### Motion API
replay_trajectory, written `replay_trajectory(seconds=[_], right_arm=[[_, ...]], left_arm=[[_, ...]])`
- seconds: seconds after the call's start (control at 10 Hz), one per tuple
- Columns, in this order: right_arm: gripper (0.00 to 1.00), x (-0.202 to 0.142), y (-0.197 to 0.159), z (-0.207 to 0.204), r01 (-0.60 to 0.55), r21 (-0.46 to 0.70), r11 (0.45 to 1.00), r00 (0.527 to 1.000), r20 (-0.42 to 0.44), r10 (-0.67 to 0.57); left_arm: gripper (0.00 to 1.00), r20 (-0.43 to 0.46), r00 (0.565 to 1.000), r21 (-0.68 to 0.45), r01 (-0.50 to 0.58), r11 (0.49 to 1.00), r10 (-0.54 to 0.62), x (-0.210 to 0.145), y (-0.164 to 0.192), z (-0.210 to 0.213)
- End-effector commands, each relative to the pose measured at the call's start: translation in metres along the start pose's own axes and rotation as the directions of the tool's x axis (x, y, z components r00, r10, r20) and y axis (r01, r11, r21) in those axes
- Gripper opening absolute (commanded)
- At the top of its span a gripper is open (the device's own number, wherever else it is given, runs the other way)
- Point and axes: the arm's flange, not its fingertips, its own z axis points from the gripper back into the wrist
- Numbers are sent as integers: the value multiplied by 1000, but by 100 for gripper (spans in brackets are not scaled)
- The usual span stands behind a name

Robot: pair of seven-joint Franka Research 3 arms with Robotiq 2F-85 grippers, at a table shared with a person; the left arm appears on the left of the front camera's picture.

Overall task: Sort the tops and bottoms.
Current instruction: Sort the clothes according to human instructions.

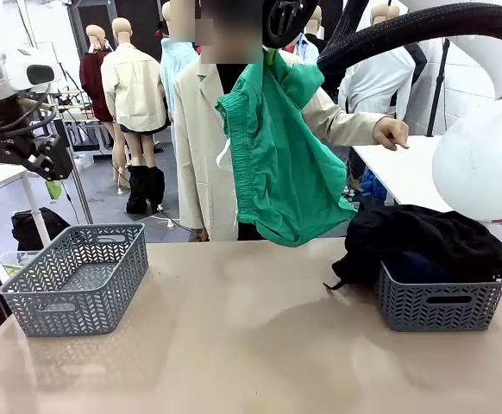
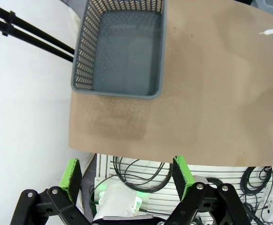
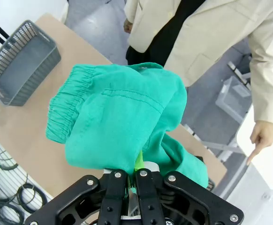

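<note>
Shorts of bright green fabric hang in the air above the far edge of the table, directly below the right gripper, whose fingers are pinched together on a bunch of the cloth. The elastic waistband droops to one side. Left of the shorts, an empty grey basket sits on the table; right of them, a second basket holds dark clothes. The left gripper hovers off the table's near-left edge, fingers spread apart, holding nothing. Behind the shorts stands a person in a beige jacket.
</note>
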Motion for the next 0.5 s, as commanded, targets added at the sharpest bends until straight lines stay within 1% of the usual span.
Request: replay_trajectory(seconds=[0.0,0.4], right_arm=[[0,0,-1,3,-9,5,1000,1000,8,9],[0,0,-1,3,-9,5,1000,1000,8,9]], left_arm=[[100,-12,1000,-10,-2,1000,2,1,2,2],[100,-12,1000,-10,-2,1000,2,1,2,2]])
